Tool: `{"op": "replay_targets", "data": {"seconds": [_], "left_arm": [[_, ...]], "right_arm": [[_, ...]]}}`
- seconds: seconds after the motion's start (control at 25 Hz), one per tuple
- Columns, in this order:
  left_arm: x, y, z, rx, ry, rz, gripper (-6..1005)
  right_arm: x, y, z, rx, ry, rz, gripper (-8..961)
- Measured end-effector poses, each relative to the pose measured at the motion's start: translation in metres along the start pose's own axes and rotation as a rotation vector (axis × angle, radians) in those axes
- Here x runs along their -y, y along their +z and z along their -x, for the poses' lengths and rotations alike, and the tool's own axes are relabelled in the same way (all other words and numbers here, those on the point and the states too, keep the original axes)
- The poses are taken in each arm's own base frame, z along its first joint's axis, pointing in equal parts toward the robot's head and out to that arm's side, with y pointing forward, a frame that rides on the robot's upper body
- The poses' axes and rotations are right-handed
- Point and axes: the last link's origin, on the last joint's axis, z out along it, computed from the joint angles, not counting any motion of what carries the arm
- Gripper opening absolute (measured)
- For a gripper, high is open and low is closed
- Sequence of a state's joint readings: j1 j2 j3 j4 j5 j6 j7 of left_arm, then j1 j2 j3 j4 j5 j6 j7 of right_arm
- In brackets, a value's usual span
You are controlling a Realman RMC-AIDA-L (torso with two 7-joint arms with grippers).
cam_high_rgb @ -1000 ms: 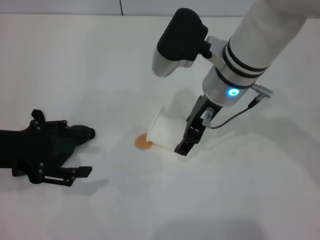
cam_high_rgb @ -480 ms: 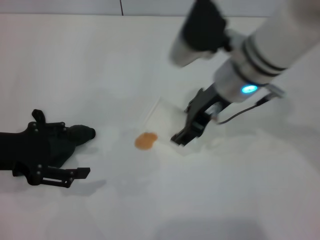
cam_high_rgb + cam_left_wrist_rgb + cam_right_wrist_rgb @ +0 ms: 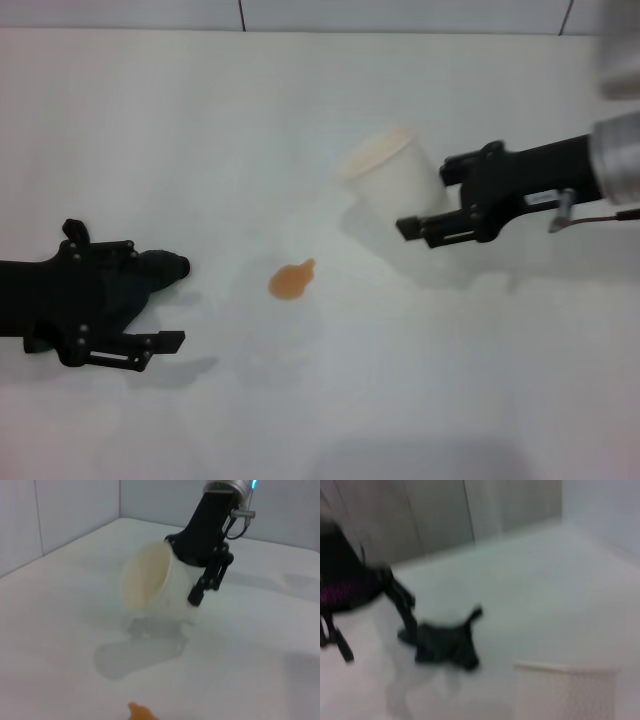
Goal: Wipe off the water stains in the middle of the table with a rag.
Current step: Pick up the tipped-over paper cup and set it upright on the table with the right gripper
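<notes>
The water stain (image 3: 290,280) is a small orange-brown blot with a little tail on the white table (image 3: 200,120); its edge also shows in the left wrist view (image 3: 142,712). The dark rag (image 3: 150,275) lies on the table at the left, below the open fingers of my left gripper (image 3: 155,300). The right wrist view shows the rag (image 3: 445,647) flat, its loop sticking out, beside the left gripper (image 3: 375,640). My right gripper (image 3: 425,200) is shut on a white paper cup (image 3: 385,175), held tilted above the table, right of and behind the stain.
The cup (image 3: 150,577) and right gripper (image 3: 182,570) hang over the table beyond the stain. The cup's rim (image 3: 565,690) fills the near corner of the right wrist view. Grey wall panels stand behind the table's far edge.
My right gripper has swung the cup up and away to the right, off the stain. The stain now lies uncovered with a small tail. The left arm and the rag have not moved.
</notes>
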State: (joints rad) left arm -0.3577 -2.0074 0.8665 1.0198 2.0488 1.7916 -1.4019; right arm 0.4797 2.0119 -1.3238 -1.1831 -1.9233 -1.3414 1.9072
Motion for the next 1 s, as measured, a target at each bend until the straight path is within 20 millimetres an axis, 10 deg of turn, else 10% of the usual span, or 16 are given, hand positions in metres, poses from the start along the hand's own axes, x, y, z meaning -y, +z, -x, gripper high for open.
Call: {"op": "replay_targets", "data": {"seconds": [0.6, 1.0], "left_arm": [[-0.003, 0.002, -0.003, -0.031, -0.015, 0.009, 834], [-0.003, 0.001, -0.002, -0.030, -0.013, 0.005, 831]], "right_arm": [[-0.004, -0.005, -0.085, 0.501, -0.132, -0.143, 645], [-0.023, 0.007, -0.134, 0.490, -0.202, -0.304, 644]]}}
